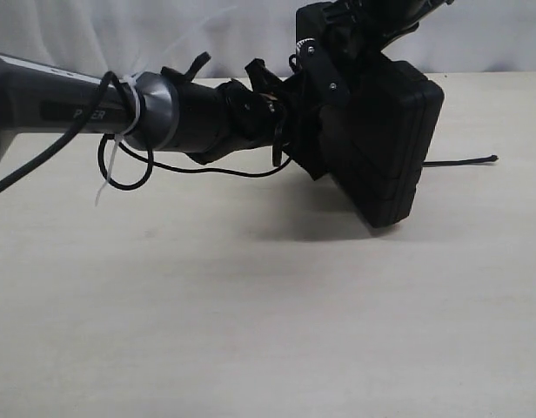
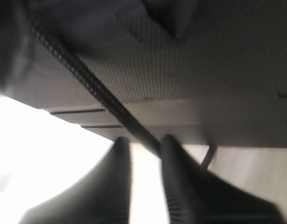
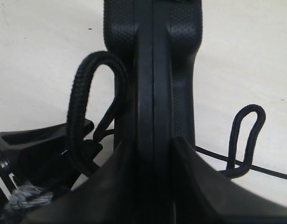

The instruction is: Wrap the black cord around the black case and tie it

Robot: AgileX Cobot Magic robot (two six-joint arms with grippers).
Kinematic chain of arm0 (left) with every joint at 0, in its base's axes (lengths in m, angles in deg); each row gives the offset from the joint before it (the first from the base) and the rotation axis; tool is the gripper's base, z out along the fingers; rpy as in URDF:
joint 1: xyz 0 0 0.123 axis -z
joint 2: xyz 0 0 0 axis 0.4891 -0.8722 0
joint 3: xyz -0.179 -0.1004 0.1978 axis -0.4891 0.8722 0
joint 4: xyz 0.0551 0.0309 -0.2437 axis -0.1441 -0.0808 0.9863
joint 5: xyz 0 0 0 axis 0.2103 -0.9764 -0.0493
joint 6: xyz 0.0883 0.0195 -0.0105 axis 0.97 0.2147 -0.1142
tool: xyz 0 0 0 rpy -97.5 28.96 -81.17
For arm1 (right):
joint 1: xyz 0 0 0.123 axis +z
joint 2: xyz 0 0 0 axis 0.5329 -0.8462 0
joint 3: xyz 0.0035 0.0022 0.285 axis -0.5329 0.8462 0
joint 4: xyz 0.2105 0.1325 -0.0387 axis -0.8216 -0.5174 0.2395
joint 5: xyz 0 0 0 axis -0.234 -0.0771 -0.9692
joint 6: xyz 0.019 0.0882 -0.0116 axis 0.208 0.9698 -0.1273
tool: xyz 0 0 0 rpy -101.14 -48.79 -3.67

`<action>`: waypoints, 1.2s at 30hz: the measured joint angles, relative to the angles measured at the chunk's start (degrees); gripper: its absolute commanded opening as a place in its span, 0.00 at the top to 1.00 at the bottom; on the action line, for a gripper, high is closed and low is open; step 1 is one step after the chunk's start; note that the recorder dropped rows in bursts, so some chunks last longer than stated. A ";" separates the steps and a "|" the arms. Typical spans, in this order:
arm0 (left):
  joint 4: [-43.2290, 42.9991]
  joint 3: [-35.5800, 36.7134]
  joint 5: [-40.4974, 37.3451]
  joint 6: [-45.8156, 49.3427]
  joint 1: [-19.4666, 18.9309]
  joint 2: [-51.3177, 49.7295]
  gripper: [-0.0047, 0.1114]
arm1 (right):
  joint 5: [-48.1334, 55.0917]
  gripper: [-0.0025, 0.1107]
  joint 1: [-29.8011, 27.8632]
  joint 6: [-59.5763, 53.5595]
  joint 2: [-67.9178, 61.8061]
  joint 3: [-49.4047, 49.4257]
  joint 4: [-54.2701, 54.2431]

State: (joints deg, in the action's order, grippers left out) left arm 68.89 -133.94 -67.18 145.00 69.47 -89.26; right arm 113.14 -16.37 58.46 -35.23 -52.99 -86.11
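We judge that the wrapping is under way and no knot is tied yet. The right gripper [image 3: 153,151] is pressed tight on the case [image 1: 385,148], holding it on edge, seemingly clear of the table [image 1: 251,331]. The left gripper [image 2: 141,144] sits close against the case's broad face. Its fingers [image 2: 181,186] stand slightly apart with light between them. The cord [image 2: 87,84] runs through that gap and slants across the face, and we cannot tell whether it is nipped. One cord end trails on the table beyond the case. In the right wrist view, loops of cord show on either side of the case's edge.

Next, we think, the left gripper must close on the cord and carry it round the case under tension while the right gripper holds steady.

The case looks like a stiff moulded shell with pebbled skin, ridges and a seam along its edge. The cord is round, braided and limp.
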 measured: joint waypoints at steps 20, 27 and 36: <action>-2.81 0.00 -8.90 0.13 0.39 3.66 0.96 | 0.00 0.94 0.00 0.00 0.00 0.00 0.00; -8.33 0.00 -23.83 -0.05 -0.04 7.44 0.96 | -0.12 0.94 0.08 0.14 -0.10 0.00 -0.13; -9.59 0.00 -28.91 -9.65 -6.78 13.73 0.96 | -0.12 0.94 0.08 0.14 -0.10 0.00 -0.48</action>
State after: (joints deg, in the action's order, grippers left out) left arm 59.30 -133.94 -96.09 135.35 62.68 -75.53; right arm 113.01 -16.28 58.59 -35.34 -52.99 -86.59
